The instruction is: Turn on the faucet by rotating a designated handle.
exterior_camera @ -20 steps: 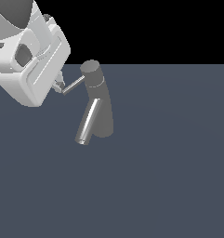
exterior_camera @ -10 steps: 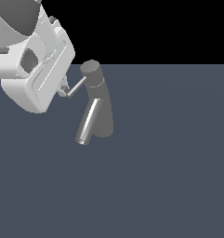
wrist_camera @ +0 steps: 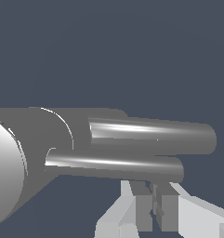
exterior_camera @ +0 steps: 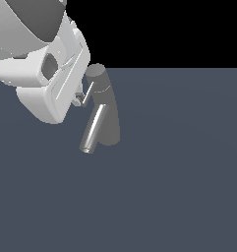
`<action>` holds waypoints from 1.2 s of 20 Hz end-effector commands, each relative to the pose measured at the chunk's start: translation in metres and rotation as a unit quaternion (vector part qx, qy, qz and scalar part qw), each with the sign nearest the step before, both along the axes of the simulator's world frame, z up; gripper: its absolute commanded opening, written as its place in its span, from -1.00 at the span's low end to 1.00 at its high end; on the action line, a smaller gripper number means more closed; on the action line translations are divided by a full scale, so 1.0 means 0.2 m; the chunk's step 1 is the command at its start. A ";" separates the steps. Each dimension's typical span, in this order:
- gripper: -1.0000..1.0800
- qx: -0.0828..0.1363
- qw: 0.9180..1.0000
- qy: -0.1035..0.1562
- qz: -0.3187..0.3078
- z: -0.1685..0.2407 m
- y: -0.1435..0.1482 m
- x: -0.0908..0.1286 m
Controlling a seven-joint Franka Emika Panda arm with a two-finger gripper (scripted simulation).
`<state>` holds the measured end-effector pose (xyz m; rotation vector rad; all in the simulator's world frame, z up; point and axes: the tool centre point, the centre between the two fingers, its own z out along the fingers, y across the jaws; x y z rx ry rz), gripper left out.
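Observation:
The dark grey faucet (exterior_camera: 109,110) stands upright, its shiny spout tube (exterior_camera: 93,130) slanting down toward the exterior view's left. The thin handle (exterior_camera: 88,92) juts from the cap and slopes steeply down, close above the spout. My gripper (exterior_camera: 78,100) is at the handle's free end, mostly hidden behind the white hand. In the wrist view the faucet (wrist_camera: 48,135) fills one side, with the spout (wrist_camera: 150,137) and the slimmer handle (wrist_camera: 113,166) running side by side. My gripper (wrist_camera: 154,187) is shut, with its fingertips (wrist_camera: 141,204) pressed against the handle's end, not around it.
A flat dark grey-blue surface (exterior_camera: 179,187) spreads around the faucet. The bulky white hand and arm (exterior_camera: 46,74) fill the upper part of the exterior view's left.
The gripper has moved toward the faucet and pushed the handle, which swung from moderately slanted to steeply slanted, closer to the spout.

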<state>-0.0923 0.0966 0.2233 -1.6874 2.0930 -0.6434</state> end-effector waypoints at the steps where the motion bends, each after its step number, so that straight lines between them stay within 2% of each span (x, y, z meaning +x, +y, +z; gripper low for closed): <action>1: -1.00 -0.001 1.000 0.003 -0.015 -0.01 -0.11 -0.02; 8: -1.00 -0.001 1.000 0.004 -0.017 -0.02 -0.24 -0.06; 9: -1.00 -0.001 1.000 0.004 -0.017 -0.02 -0.24 -0.06; 10: -1.00 0.002 1.000 0.002 0.003 -0.01 -0.12 -0.03; 24: -1.00 0.000 1.000 0.003 -0.012 0.08 -0.44 0.04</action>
